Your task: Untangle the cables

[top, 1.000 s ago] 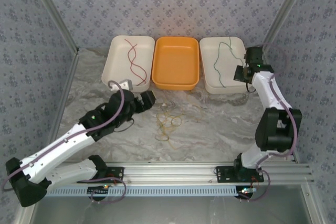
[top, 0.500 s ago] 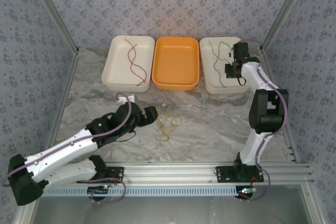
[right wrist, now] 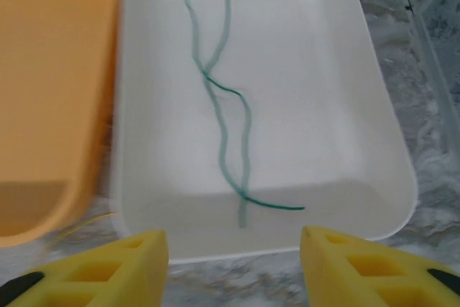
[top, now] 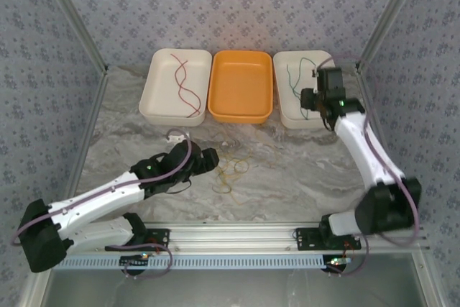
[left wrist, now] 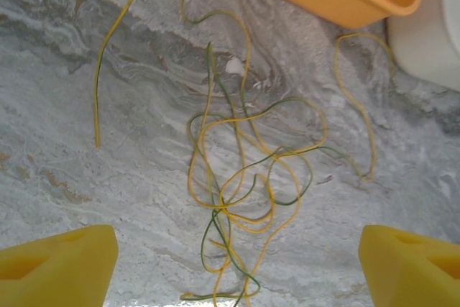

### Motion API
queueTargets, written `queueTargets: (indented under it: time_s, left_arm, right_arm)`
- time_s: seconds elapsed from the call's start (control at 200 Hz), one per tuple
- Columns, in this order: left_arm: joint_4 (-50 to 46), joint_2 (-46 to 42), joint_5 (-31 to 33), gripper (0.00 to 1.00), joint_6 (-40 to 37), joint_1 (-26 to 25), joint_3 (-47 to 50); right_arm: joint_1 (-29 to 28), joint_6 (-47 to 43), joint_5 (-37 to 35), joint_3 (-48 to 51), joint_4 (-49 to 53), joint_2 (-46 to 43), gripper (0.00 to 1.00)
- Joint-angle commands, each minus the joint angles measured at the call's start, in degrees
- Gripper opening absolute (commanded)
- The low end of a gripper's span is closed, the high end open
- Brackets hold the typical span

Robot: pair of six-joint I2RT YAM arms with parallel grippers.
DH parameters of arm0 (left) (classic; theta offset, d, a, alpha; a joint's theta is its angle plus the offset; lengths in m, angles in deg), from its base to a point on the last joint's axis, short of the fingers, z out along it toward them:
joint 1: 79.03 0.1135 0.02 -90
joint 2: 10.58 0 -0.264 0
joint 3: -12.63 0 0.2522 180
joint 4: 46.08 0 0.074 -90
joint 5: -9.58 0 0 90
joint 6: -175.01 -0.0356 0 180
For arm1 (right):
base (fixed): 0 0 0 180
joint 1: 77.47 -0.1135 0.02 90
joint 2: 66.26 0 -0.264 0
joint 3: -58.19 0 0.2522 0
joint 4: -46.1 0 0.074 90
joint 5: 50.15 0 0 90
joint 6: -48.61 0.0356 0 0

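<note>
Change: right end effector [top: 310,100] has swung in from the tray's right edge to over its near right part; left end effector [top: 207,159] has slid down and right toward the tangle.
Right end effector: released, yellow fingers [right wrist: 108,267] apart, nothing between them, hovering at the near rim of the right white tray [right wrist: 374,106].
Green cables [right wrist: 223,106]: lying crossed on that tray's floor, free of the fingers.
Left end effector: released, fingers [left wrist: 57,264] wide apart, nothing held, just left of the tangle.
Tangle [left wrist: 244,170]: yellow and green cables looped together on the counter [top: 302,163], in front of the orange tray [top: 241,84].
Loose yellow cable [left wrist: 96,98]: on the counter, left of the tangle.
Dark red cable [top: 185,84]: wavy, in the left white tray [top: 154,95].
Orange tray: between the two white trays.
</note>
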State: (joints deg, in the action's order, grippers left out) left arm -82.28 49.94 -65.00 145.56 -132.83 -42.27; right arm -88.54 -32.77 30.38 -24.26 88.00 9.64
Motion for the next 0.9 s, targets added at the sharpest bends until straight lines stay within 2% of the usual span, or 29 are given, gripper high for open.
queueTargets:
  time_s: [0.0, 0.055, 0.15, 0.295, 0.385, 0.555, 0.675, 0.799, 0.894]
  left_arm:
    - [1.4, 5.4, 0.7, 0.85, 0.3, -0.6, 0.3]
    - [0.4, 8.9, 1.0, 0.85, -0.4, -0.5, -1.2]
    - [-0.5, 15.0, 1.8, 0.84, -1.0, -0.5, -3.8]
    - [6.1, 21.3, 0.8, 0.84, -1.4, 0.3, -4.9]
    - [10.9, 24.1, 0.2, 0.82, 0.2, 1.1, -5.0]
    - [14.7, 29.1, -0.2, 0.77, 0.1, 2.8, -7.2]
    - [15.6, 31.0, 1.1, 0.71, -0.8, 3.2, -8.5]
    - [16.0, 32.2, 1.3, 0.68, -0.7, 3.5, -8.7]
    - [17.2, 32.3, 1.2, 0.66, -0.3, 3.4, -7.8]
  right_arm:
    - [-9.5, 15.3, 1.6, 13.9, -4.3, -7.5, 0.53]
    - [-16.1, 22.7, -0.7, 20.8, -7.2, -10.3, 0.55]
    - [-23.2, 37.1, -2.1, 27.4, -8.5, -11.5, 0.55]
    - [-29.1, 53.8, -1.7, 34.5, -15.2, -12.9, 0.59]
    - [-32.3, 62.5, -3.2, 35.4, -17.6, -11.9, 0.65]
    - [-33.4, 76.5, -3.2, 36.0, -21.5, -7.0, 0.67]
    - [-32.6, 87.0, 0.2, 38.4, -29.5, -2.2, 0.64]
    - [-32.0, 93.3, 1.3, 39.2, -34.1, 1.0, 0.61]
    - [-31.3, 95.7, 0.3, 37.8, -33.5, 2.3, 0.59]
